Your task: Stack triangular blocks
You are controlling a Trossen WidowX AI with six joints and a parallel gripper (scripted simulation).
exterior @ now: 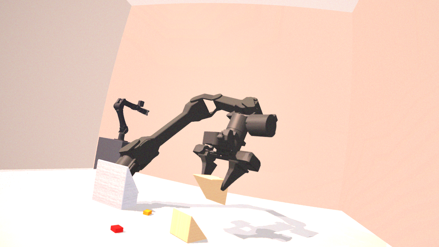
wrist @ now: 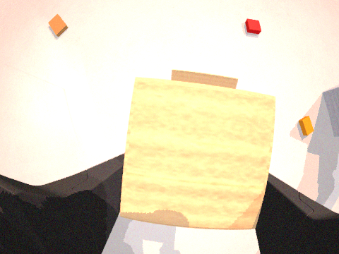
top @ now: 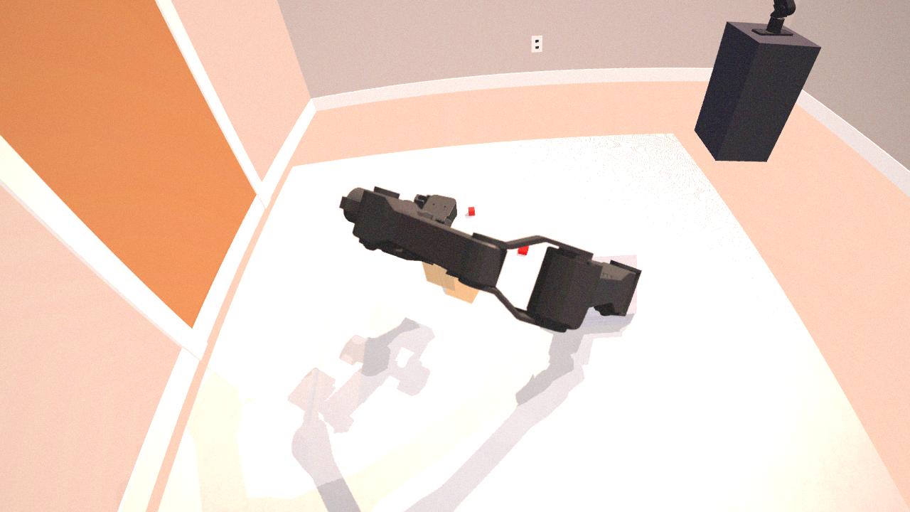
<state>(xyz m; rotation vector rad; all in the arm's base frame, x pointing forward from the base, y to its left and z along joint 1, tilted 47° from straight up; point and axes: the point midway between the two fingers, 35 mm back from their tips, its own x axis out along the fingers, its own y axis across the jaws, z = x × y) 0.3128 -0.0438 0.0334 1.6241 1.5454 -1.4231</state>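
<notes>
My gripper [exterior: 214,181] [wrist: 193,166] is shut on one tan triangular block [top: 437,275] [exterior: 211,188] [wrist: 198,152], held by its ends above the table. In the exterior view its pale top looks roughly level and its underside slants. The other triangular block [top: 462,292] [exterior: 181,225] [wrist: 205,78] stands on the table, with its slope falling to the right in the exterior view. There the held block is higher and to the right, with a gap between them. The wrist view shows only a strip of the lower block past the held one's far edge. The arm hides my fingers in the top view.
A large whitish wedge [exterior: 110,184] [wrist: 331,106] stands near the arm's base. Small red blocks [top: 471,210] [top: 522,249] [exterior: 116,228] [wrist: 253,26], a yellow-orange block [exterior: 147,212] [wrist: 306,125] and an orange block [wrist: 57,25] lie on the table. A second arm stands on a distant dark pedestal [top: 757,95].
</notes>
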